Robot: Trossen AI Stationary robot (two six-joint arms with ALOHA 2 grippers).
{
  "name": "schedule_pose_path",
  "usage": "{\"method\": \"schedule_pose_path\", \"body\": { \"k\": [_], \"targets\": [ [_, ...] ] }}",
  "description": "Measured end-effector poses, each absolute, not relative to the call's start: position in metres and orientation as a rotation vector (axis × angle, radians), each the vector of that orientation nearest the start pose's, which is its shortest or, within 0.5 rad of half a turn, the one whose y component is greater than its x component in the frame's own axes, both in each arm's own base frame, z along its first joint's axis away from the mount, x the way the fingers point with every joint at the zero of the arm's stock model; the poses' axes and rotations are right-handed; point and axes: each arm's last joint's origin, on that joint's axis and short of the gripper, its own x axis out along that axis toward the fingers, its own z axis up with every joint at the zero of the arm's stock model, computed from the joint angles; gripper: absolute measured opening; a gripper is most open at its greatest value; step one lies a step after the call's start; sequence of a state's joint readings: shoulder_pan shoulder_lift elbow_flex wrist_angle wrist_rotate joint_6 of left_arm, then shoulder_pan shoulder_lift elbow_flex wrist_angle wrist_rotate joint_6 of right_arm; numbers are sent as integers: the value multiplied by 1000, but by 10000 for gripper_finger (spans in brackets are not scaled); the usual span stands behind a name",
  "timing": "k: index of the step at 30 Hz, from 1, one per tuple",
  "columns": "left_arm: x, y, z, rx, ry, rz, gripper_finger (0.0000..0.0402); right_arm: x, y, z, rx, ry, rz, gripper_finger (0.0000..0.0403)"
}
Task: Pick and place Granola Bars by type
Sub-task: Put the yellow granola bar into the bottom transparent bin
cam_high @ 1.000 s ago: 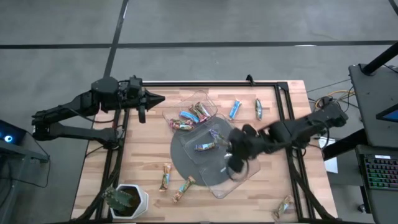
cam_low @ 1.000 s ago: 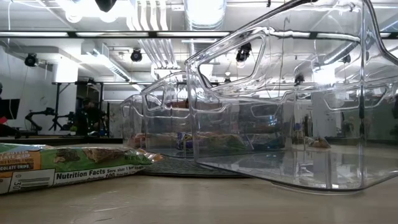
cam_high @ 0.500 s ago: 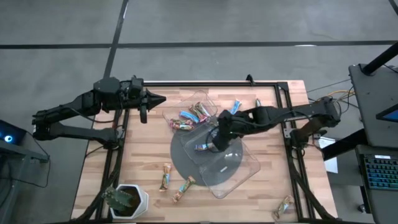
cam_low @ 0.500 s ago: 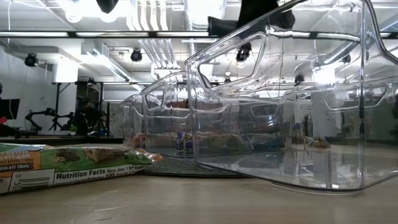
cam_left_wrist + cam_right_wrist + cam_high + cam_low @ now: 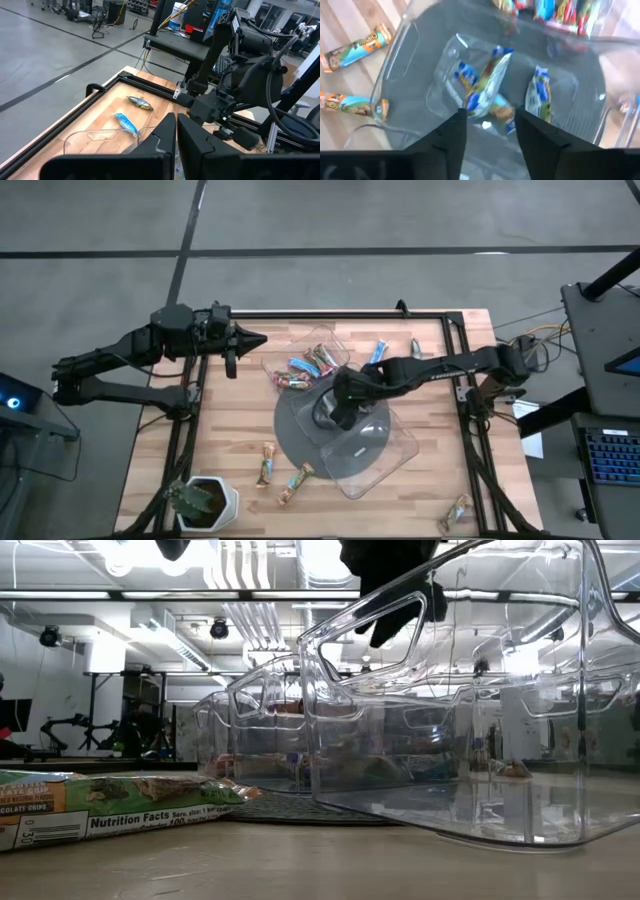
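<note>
The right pincer [image 5: 487,125] hangs with fingers apart over the middle clear tray [image 5: 400,70], a blue granola bar [image 5: 485,87] dropping just beyond them, and it may land crooked or bounce against the tray wall
</note>
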State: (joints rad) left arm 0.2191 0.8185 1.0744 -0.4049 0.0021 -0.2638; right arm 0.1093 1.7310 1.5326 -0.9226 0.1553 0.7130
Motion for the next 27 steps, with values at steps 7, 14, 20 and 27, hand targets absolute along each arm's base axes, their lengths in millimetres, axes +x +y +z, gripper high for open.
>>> {"method": "schedule_pose_path", "body": {
  "k": [7,14,20,27],
  "targets": [
    [153,34,402,-279,119,235,0,349,35,315,399,938,-327,178],
    [153,34,404,-282,109,234,0,329,35,368,272,755,-197,163],
    [153,34,404,-284,109,231,0,305,43,411,128,536,-36,133],
    [153,32,405,-287,108,176,0,268,47,445,106,389,63,40]
  ]
}}
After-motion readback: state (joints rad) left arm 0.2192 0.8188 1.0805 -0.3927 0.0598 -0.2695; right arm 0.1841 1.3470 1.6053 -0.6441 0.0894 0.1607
